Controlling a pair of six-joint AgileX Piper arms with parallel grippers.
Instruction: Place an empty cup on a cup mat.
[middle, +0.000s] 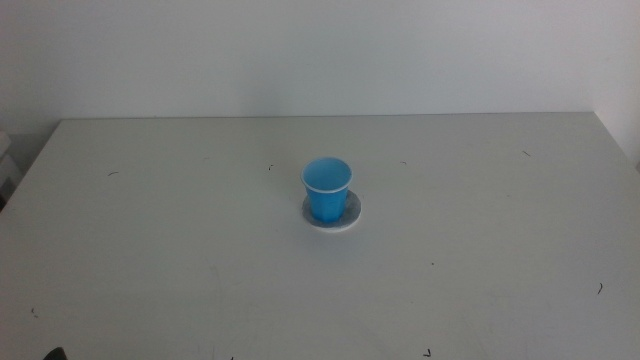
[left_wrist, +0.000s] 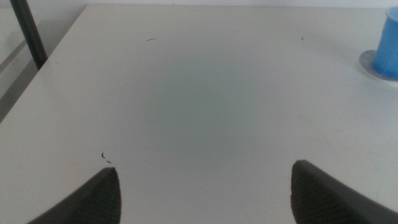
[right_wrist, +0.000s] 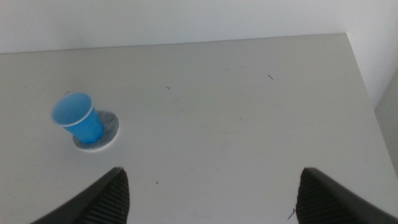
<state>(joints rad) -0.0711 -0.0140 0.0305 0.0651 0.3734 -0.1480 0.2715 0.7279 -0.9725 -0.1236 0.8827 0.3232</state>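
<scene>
Item: cup (middle: 327, 189), blue, upright, empty as far as you can see. Location: mid-table, standing on the mat (middle: 349, 214), whose grey top shows as a crescent on the right and near sides; the cup sits slightly left of the mat's centre.

Status: placement looks done. Judgement: your remaining step is to keep both arms clear; any approach risks knocking a light cup off the mat.

Left gripper (left_wrist: 205, 193): jaws spread wide, nothing between them, over bare table (left_wrist: 186, 93) well left of the cup.

Right gripper (right_wrist: 211, 199): jaws spread wide, holding nothing, well apart from the cup on the right.
</scene>
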